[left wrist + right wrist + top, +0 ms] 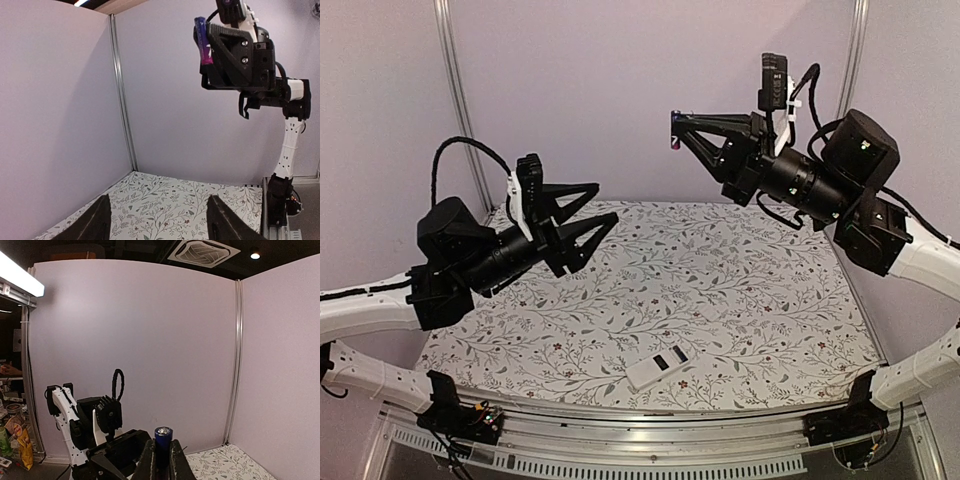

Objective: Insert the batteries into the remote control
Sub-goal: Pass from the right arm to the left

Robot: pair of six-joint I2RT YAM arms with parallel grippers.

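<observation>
Top external view: a white remote (658, 368) is seen lying flat on the table (770, 300) near its front edge, with two dark slots showing on its upper face. A dark blue battery (202, 39) with a purple band is held well above the table, clamped between the fingers of the right gripper (676, 131); its shiny end is shown by the right wrist view. The left gripper (607, 202) is spread wide, nothing held, raised over the table's left side.
</observation>
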